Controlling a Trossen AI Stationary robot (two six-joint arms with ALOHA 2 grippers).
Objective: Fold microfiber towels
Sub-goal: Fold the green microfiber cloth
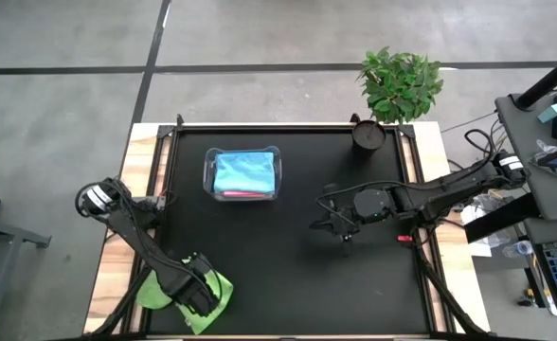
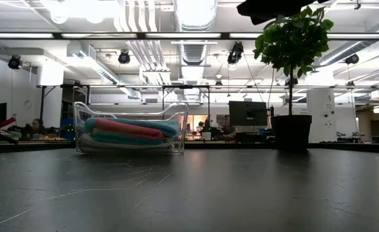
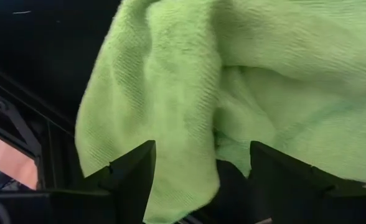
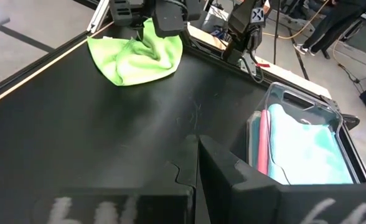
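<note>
The black table (image 1: 288,256) carries a clear tub (image 1: 243,174) of folded towels (image 1: 244,172) near its far edge. At the near left corner, the left gripper (image 1: 201,296) stands spread over the crumpled green towel (image 1: 217,292). The right gripper (image 1: 328,222), pressed together, hovers just right of the table's middle.

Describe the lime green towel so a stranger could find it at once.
Start at the black table and go to its near left corner, far from the clear tub. There the lime green towel lies rumpled under the left hand, whose fingers stand open. It is the only towel outside the tub.
</note>
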